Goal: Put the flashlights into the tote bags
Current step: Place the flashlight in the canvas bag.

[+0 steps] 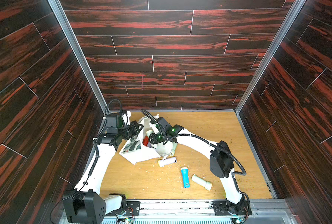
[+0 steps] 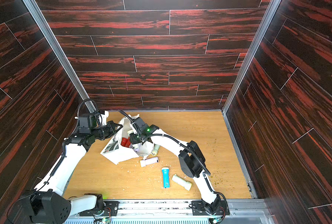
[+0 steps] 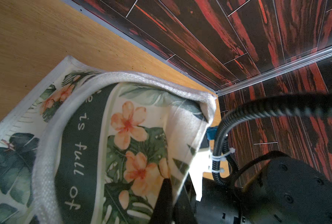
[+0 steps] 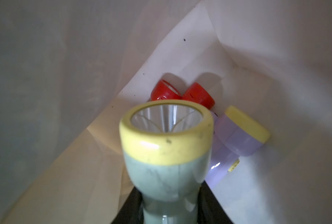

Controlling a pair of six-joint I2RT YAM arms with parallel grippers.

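I see the wooden table (image 1: 219, 131) carrying the tote bag (image 1: 140, 155), with the bag's mouth held up and open. My left gripper (image 1: 137, 129) is pinched together on the tote bag's rim cloth. My right gripper (image 4: 167, 219) reaches inside the tote bag, fingers clamped on a pale green flashlight (image 4: 167, 155) with a yellow ring. Deeper in the tote bag lie two red flashlights (image 4: 198, 95) and an inner lavender flashlight (image 4: 238, 139). Outside, an outer lavender flashlight (image 1: 168, 161) lies just beside the tote bag. The blue flashlight (image 1: 185, 177) and cream flashlight (image 1: 201, 182) lie farther from it, near each other.
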